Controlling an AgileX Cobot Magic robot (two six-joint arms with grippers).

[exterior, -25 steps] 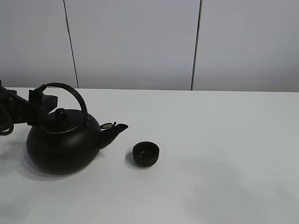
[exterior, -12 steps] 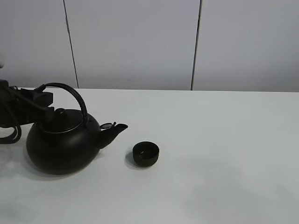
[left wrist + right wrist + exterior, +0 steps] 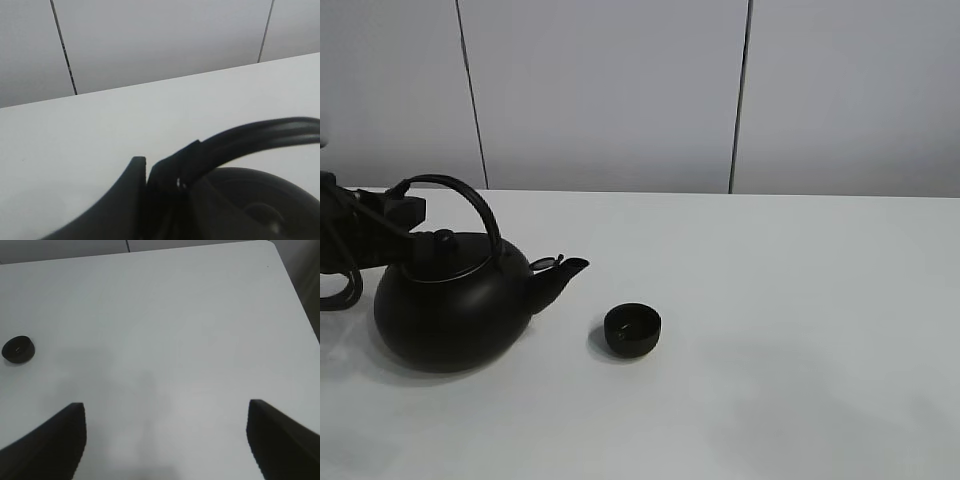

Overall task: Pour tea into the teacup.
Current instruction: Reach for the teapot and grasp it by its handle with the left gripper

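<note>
A large black teapot [image 3: 445, 312] stands on the white table at the left, its spout [image 3: 563, 273] aimed at the teacup [image 3: 632, 330]. The teacup is small, black and handleless, and sits a short gap to the right of the spout. My left gripper [image 3: 406, 210] comes in from the left edge and is shut on the teapot's arched handle [image 3: 470, 198] near its left end. The left wrist view shows the fingertips [image 3: 136, 172] pinched on the handle [image 3: 250, 139] above the lid. My right gripper [image 3: 167, 440] hangs open over bare table, with the teacup [image 3: 18, 350] far off to its side.
The white table [image 3: 800, 300] runs wide to the right of the cup, and its corner [image 3: 272, 247] shows in the right wrist view. A grey panelled wall [image 3: 610, 90] stands behind the table's far edge.
My left gripper has shut on the teapot's handle. The teapot has shifted slightly to the left, its spout a little higher. The teacup has not moved.
</note>
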